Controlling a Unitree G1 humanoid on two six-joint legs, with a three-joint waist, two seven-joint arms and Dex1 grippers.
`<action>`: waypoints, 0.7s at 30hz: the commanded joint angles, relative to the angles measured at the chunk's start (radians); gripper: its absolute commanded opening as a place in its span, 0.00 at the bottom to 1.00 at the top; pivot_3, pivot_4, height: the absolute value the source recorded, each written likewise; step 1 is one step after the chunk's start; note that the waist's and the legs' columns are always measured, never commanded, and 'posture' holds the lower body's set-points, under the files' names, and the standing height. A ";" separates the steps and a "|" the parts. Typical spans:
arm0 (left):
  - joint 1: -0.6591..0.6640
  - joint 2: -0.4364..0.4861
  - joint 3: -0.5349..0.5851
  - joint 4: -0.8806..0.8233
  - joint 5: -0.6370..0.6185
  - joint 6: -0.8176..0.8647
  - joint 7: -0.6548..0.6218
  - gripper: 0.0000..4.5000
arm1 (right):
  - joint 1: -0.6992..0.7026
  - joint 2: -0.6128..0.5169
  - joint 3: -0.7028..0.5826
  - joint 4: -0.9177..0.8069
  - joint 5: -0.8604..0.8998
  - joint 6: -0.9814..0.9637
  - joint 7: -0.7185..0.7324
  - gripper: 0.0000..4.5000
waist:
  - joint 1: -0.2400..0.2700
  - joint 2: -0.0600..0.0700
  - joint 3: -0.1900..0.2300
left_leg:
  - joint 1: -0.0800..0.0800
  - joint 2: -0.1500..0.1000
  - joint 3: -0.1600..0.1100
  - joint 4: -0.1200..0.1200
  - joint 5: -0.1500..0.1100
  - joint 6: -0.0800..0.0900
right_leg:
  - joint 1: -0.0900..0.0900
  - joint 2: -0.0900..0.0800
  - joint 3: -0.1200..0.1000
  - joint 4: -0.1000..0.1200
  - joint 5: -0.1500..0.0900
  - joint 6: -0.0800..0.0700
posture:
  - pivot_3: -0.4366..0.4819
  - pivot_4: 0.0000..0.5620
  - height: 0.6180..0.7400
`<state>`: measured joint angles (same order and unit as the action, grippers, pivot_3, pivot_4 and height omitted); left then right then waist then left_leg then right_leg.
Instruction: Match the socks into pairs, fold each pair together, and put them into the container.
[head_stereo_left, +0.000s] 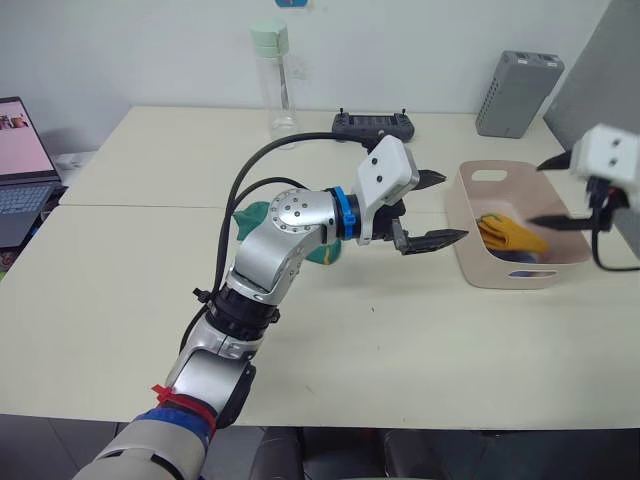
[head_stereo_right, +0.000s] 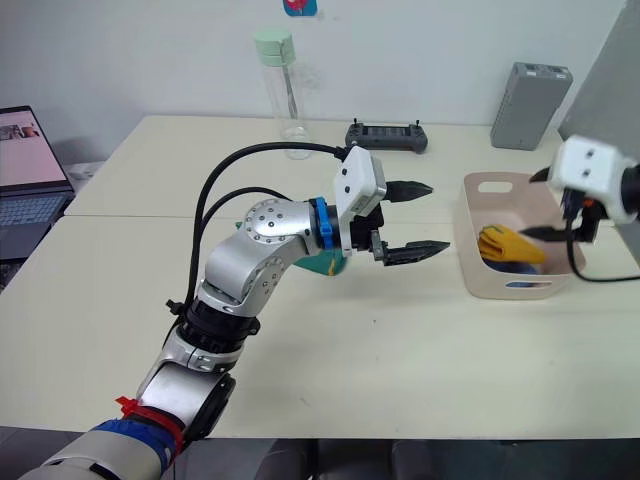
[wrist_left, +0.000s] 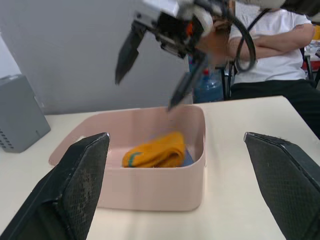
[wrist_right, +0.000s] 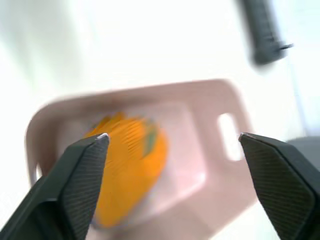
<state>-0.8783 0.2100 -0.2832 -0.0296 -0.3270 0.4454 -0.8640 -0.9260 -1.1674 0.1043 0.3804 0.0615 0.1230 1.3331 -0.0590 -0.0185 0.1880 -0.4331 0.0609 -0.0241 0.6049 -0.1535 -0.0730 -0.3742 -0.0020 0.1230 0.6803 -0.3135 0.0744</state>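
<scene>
Jaws of both grippers, left (head_stereo_left: 432, 210) and right (head_stereo_left: 552, 192), wide, empty.

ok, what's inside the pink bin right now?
The pink bin holds a folded mustard-yellow pair lying on something blue, probably the blue socks. What is beneath them is covered.

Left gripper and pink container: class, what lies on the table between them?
Nothing: the left eye view shows only bare tabletop between the open left gripper and the pink container, which holds the folded yellow socks.
</scene>
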 joint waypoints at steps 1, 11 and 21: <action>-0.024 -0.012 0.017 -0.014 0.003 -0.023 0.002 1.00 | -0.006 0.022 -0.009 0.076 -0.068 -0.084 -0.083 0.91 | 0.000 0.000 0.000 | 0.000 0.000 0.000 0.000 0.000 0.000 | 0.000 0.000 0.000 0.000 0.000 0.001 | 0.48 0.27 1.00; -0.022 -0.003 0.011 -0.033 0.005 -0.009 -0.008 1.00 | 0.054 0.157 0.092 0.253 -0.196 -0.278 -0.116 0.12 | -0.004 0.000 0.000 | 0.000 0.000 0.001 0.001 0.000 0.000 | 0.000 0.000 0.001 0.001 0.002 -0.001 | 0.48 0.27 1.00; -0.017 0.002 0.005 -0.041 0.014 0.001 -0.012 1.00 | -0.064 0.252 0.141 0.501 -0.301 -0.408 -0.191 0.01 | -0.004 0.000 0.000 | 0.000 0.000 0.000 0.003 0.000 0.000 | 0.001 0.000 0.001 0.001 0.003 0.001 | 0.48 0.27 1.00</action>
<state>-0.8780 0.2101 -0.2836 -0.0336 -0.3114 0.4504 -0.8681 -0.9560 -0.8934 0.2597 0.8772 -0.2370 -0.2621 1.1495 -0.0629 -0.0185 0.1880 -0.4330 0.0604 -0.0236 0.6083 -0.1534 -0.0730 -0.3729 -0.0022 0.1241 0.6809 -0.3103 0.0756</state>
